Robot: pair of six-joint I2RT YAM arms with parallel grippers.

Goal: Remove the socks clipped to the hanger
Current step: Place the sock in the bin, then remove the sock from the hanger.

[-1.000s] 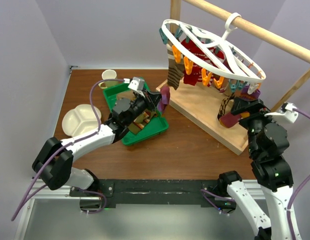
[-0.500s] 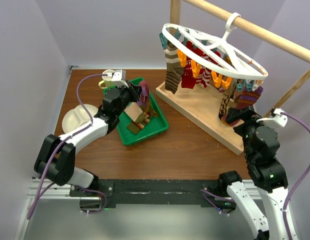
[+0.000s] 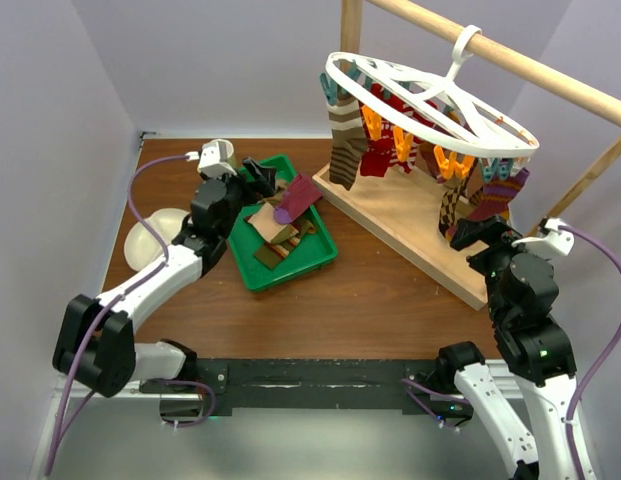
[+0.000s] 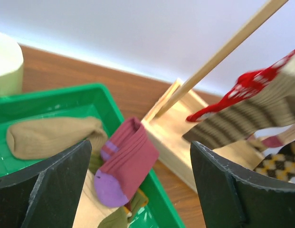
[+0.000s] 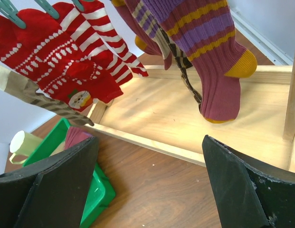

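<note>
The white oval hanger (image 3: pixel 430 95) hangs by its hook from the wooden rail. Several socks are clipped under it: a brown striped one (image 3: pixel 342 150), red ones (image 3: pixel 382 155) and a maroon one with purple and yellow stripes (image 3: pixel 498 195) (image 5: pixel 209 61). My left gripper (image 3: pixel 268 180) (image 4: pixel 139 147) is open over the green tray (image 3: pixel 310 262). A maroon sock with a purple toe (image 3: pixel 295 200) (image 4: pixel 126 164) lies loose there, on the tray's right rim. My right gripper (image 3: pixel 468 232) (image 5: pixel 149 140) is open and holds nothing, raised over the stand's base, below the hanger's right end.
The tray holds a pile of tan and olive socks (image 4: pixel 47 135). A pale cup (image 3: pixel 218 152) stands behind the tray and a white divided plate (image 3: pixel 150 235) lies to its left. The wooden base (image 3: pixel 410 225) and two uprights carry the rail (image 3: pixel 510 60).
My left gripper swung back and left over the tray, opened and let go of the maroon sock, which now lies on the tray. The right arm hardly moved. The hanger swayed slightly.
</note>
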